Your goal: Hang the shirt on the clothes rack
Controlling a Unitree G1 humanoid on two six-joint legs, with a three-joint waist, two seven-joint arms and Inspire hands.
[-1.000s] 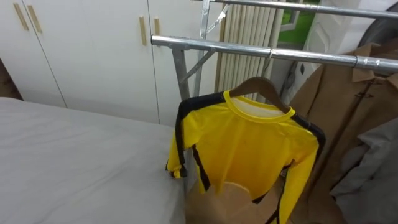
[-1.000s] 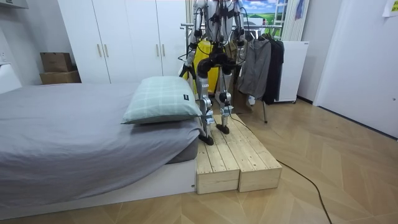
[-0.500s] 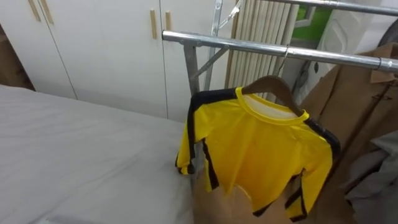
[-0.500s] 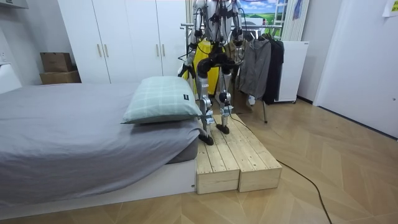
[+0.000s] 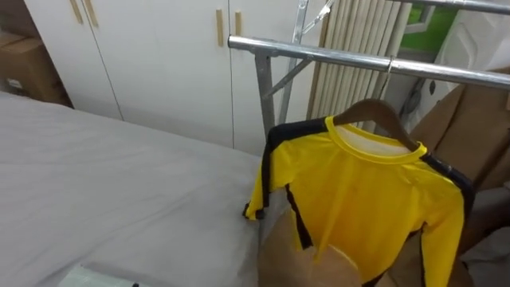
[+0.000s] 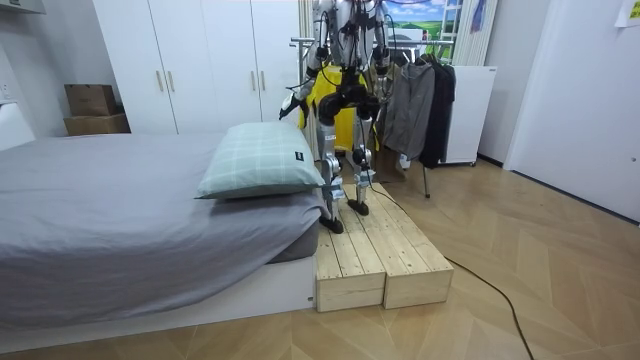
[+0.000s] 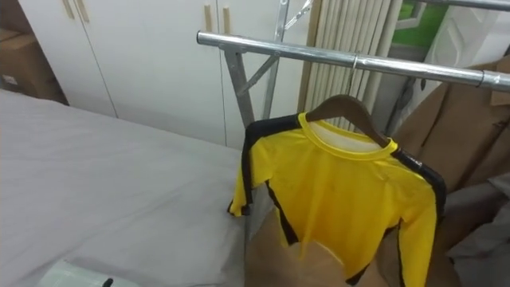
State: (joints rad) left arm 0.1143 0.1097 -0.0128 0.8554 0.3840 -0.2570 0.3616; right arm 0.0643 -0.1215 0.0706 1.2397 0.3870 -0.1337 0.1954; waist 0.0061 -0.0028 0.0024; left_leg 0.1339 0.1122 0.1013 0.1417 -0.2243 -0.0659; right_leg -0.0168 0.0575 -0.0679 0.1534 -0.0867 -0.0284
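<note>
The yellow shirt was hung by its hanger from the rail, beside the bed. The left robot hand was open; if it were swung carelessly, the hanger could be knocked off the rail.

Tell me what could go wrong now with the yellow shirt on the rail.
The yellow shirt sits slanted on the wooden hanger hooked over the metal rail, so it might slip off. Its sleeve hangs against the rack's upright post and could snag. The robot stands on a narrow wooden platform beside the bed; a careless step could miss its edge.
</note>
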